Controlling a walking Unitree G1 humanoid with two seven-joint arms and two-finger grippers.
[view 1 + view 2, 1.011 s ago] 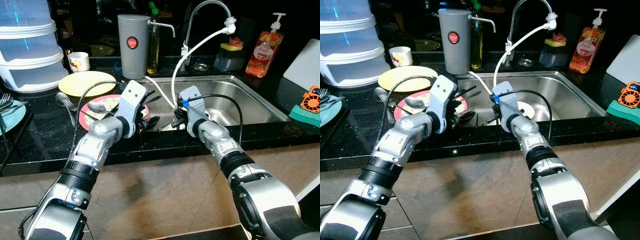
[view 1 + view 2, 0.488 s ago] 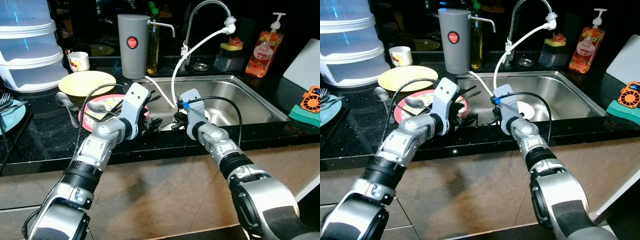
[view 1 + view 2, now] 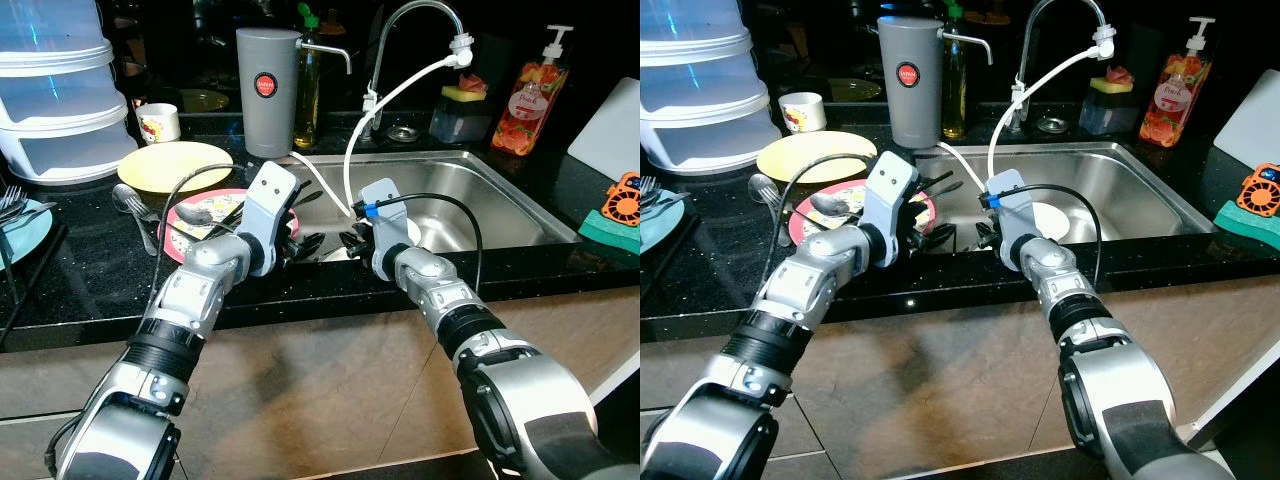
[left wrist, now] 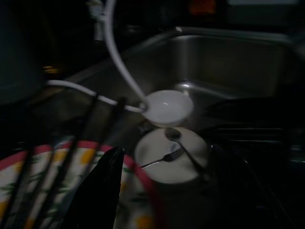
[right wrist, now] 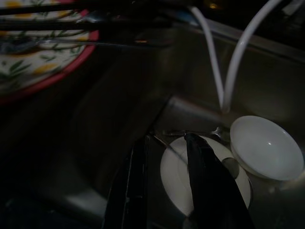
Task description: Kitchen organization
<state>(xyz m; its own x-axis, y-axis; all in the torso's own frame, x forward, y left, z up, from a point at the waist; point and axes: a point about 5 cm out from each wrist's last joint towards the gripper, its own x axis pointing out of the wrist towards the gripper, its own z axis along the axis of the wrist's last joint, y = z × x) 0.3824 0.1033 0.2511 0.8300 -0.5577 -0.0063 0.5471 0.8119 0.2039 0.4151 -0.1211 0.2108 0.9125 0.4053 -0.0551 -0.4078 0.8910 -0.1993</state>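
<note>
Both arms are near the sink's (image 3: 520, 205) near-left corner, so a pickup looks imminent: the right gripper (image 5: 164, 183), fingers parted and empty, hovers over the white plate (image 5: 209, 191) there, while I cannot tell the left gripper's (image 3: 305, 243) state beside the red-rimmed plate (image 3: 190, 235).

head stereo: fwd/down over counter | wrist cams: close, into sink (image 3: 500, 200) | shared: white plate (image 5: 200, 176)

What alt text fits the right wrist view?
Dim view along the right gripper, its two black fingers apart above a white plate in the steel sink. A white bowl lies beside the plate, under two white hoses; a red-rimmed floral plate sits on the counter.
</note>
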